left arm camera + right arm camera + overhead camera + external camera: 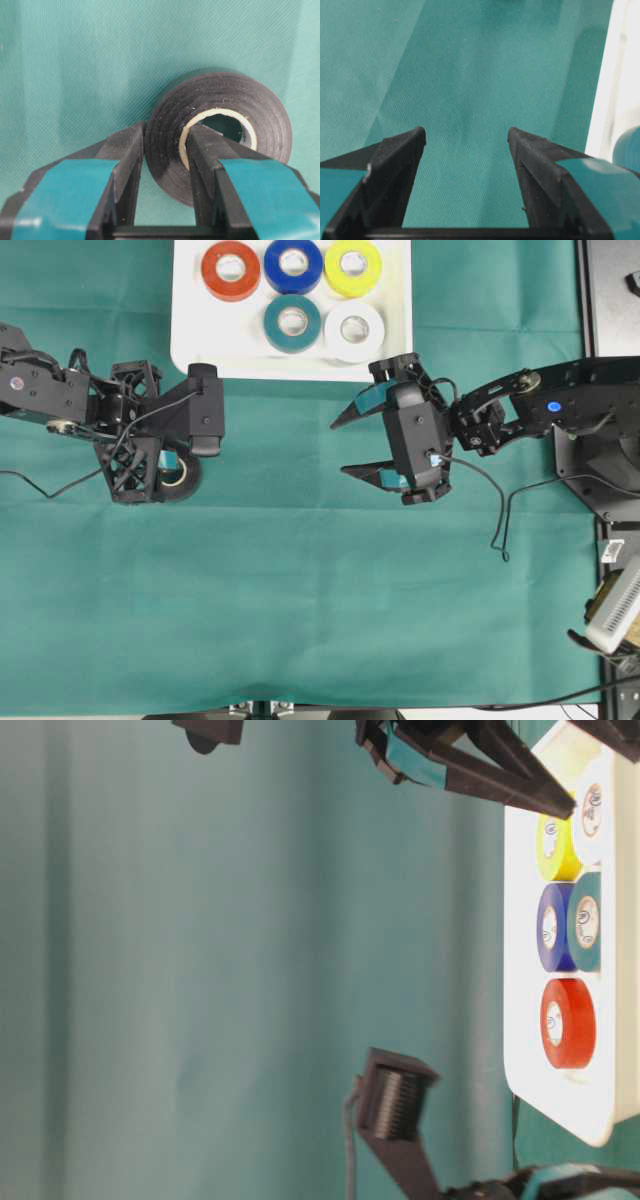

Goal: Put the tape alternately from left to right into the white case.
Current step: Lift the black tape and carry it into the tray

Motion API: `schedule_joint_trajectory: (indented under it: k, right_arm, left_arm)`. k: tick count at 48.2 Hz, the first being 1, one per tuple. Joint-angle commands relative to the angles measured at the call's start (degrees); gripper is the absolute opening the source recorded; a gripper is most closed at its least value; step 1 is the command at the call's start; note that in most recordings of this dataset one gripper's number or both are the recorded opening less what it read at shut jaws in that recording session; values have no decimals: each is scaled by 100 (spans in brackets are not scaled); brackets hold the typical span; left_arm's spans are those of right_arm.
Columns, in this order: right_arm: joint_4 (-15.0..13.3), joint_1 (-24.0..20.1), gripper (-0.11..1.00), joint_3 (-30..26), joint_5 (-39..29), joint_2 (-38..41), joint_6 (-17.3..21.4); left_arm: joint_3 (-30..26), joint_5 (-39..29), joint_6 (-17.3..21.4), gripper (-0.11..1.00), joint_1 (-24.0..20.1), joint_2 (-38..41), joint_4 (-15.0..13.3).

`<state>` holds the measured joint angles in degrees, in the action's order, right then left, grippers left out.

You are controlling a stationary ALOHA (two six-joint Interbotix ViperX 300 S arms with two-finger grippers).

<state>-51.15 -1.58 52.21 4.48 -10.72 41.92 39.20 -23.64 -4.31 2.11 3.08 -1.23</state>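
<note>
The black roll (pixel 220 132) is pinched through its wall by the left gripper (pixel 165 145): one finger (pixel 127 155) outside, the other inside the core. It lies on the cloth (pixel 75 60), apart from the case (pixel 190 350), where five rolls already sit. A straight lift before carrying across is judged best, keeping the roll level. The right gripper (pixel 466 137) is spread and empty. No legible writing is seen.

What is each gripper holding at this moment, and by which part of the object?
The left gripper is shut on the black tape roll, pinching its wall: one finger inside the core, one outside. The right gripper is open and holds nothing.
</note>
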Motion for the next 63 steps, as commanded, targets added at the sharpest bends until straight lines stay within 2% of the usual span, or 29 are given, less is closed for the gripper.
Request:
schedule_joint_trajectory:
  k: [1, 13, 28, 48, 63]
  right_arm:
    - [18, -9, 72, -105, 18, -53, 0]
    - [18, -9, 72, -105, 35, -44, 9]
    - [18, -9, 72, -105, 35, -53, 9]
    - [18, -9, 72, -105, 35, -53, 0]
    - [18, -18, 72, -105, 35, -44, 0]
  left_arm:
    - [-237, -105, 0, -4, 88, -290, -9]
    - [-483, -598, 9, -4, 316, -624, -9]
    - [-580, -589, 26, -4, 290, -598, 0]
    - [-896, -281, 70, -4, -176, -360, 18]
    - [-1099, -281, 633, -4, -571, -202, 18]
